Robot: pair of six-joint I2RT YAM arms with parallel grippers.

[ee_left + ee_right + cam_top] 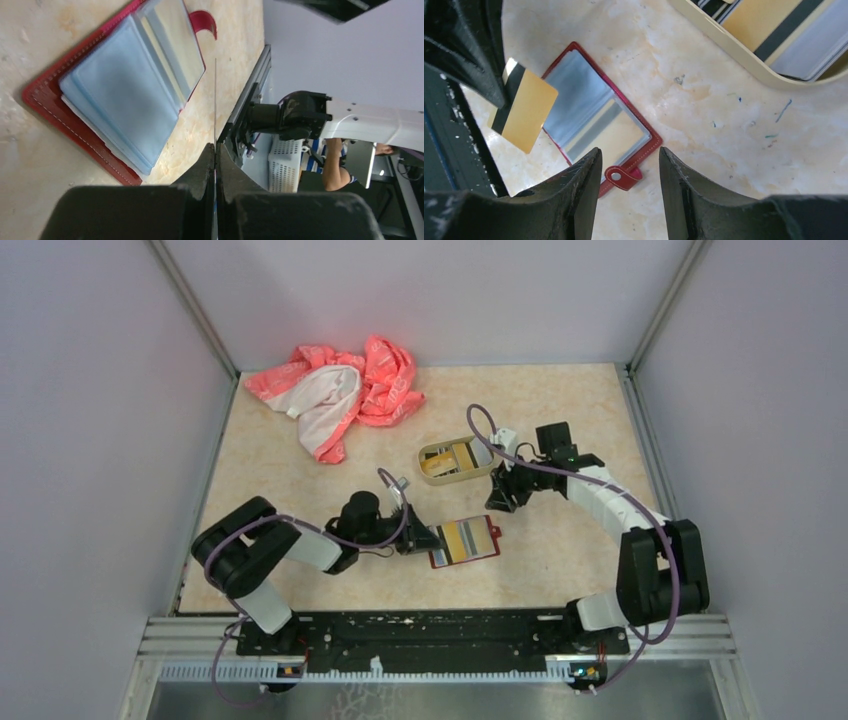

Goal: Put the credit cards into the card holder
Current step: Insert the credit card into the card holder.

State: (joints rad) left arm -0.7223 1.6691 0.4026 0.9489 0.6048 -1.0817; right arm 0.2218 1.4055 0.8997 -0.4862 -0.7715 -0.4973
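**Clerk:** Top view, item by item?

**Keeper:** Marbled beige table (300,500). Crumpled pink-and-white cloth (340,395), far left. Tan rounded-corner tin tray (424,456), right of centre, with loose cards in it. Dark-red leather-like folding wallet (465,541), open flat, nearer the arms than the tray and apart from it. The left pincer (428,538) was at the wallet's left edge. The right pincer (505,495) hung between tray and wallet. Neither jaw state could be told from there.

**Clerk:** Left wrist view?

**Keeper:** The left pincer (215,152) was pinched tight on one thin plastic card (215,100), seen edge-on as a fine line rising from the fingertips. The wallet (125,90) lay just beside it with its greyish-blue clear pockets up and its red snap tab (205,20) at the far end. The card was in no pocket.

**Clerk:** Right wrist view?

**Keeper:** The right pincer (629,152) had its fingers parted to a middling gap with nothing between them, over the snap tab (621,176). The card (526,117) showed yellow-gold with a dark stripe. It was clamped at one long edge by the left pincer's black fingers (474,55) and overlapped the wallet's (594,115) corner. Whether it touched the wallet could not be told. The tray (769,80) was at upper right, holding a gold dark-striped card (764,20) and a grey one.
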